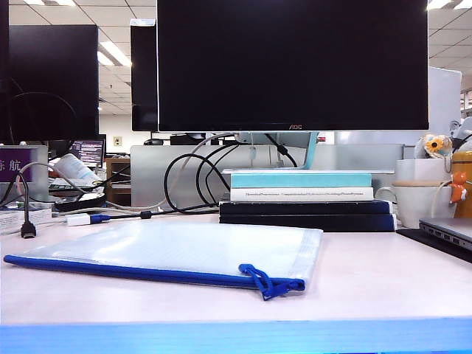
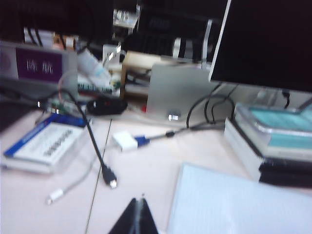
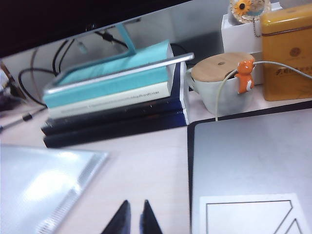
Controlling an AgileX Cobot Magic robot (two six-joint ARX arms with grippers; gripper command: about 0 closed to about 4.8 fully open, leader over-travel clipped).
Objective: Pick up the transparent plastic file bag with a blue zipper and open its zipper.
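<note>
Desk [image 1: 383, 284]: file bag [image 1: 184, 251] flat, zipper [image 1: 125, 270] on near edge.
My left gripper [image 2: 139, 214]: fingers together, empty.
My right gripper [image 3: 133, 214]: nearly together, empty, beside laptop [image 3: 248, 161].

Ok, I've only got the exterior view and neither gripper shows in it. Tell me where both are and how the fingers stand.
Observer: The left gripper hangs above bare table beside the file bag, fingers shut on nothing.
Operator: Now the right one.
Observer: The right gripper hovers over the table between the bag and a grey laptop; its fingers are nearly together, a thin gap showing, holding nothing.
Operator: Say what lies near the left gripper.
Observer: A black cable plug lies on the table just beyond it, apart from the bag.
</note>
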